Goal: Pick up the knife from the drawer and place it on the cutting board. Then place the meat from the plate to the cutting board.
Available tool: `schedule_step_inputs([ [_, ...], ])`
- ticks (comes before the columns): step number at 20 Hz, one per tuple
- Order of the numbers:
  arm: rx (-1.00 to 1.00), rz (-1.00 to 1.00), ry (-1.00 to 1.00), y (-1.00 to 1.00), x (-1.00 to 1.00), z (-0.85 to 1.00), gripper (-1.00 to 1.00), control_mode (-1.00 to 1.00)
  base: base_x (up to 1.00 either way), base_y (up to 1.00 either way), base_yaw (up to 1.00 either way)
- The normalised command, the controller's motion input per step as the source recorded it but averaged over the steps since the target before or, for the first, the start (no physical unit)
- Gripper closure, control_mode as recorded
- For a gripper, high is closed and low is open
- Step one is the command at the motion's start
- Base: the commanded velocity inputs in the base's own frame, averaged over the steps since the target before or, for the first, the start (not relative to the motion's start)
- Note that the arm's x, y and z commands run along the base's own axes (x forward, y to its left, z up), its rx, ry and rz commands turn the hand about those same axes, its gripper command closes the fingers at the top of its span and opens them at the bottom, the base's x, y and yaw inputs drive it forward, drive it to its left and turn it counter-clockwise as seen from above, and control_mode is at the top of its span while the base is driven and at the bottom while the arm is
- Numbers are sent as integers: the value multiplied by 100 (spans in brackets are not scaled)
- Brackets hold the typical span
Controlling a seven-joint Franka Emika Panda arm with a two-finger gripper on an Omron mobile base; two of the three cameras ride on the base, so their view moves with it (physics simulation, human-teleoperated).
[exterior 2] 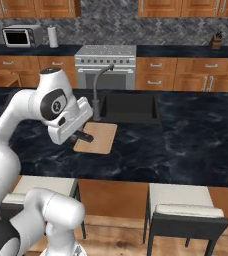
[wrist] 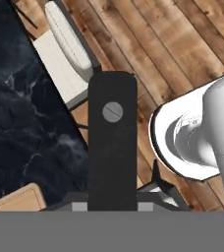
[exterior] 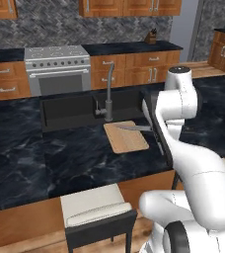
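Note:
My gripper (wrist: 112, 204) is shut on the knife's dark handle (wrist: 112, 142), which bears one round screw. The handle points out over the counter's edge towards the wooden floor. In the left base view the grey blade (exterior: 134, 127) lies level just over the far part of the light tan cutting board (exterior: 127, 141), and my arm hides the hand. From the right base, the gripper (exterior 2: 79, 136) hangs at the board's (exterior 2: 98, 137) left edge with the dark handle sticking out. A corner of the board (wrist: 15, 199) is at the hand view's lower left. The drawer, plate and meat are out of view.
The board lies on a black marble island counter (exterior: 35, 148), just in front of a dark sink (exterior: 70, 111) with a grey faucet (exterior: 108, 94). White-cushioned stools (exterior: 97, 207) (exterior 2: 186, 210) stand at the counter's near side. A stove (exterior: 57, 69) is against the back wall.

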Motion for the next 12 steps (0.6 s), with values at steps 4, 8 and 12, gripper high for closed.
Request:
schedule_step_inputs([
  [4,1,-41,0,23,34,-30,100,-100,0,0,0],
  [8,0,-40,1,8,34,-24,100,-100,0,0,0],
  [12,0,-39,0,0,34,-17,100,-100,0,0,0],
])
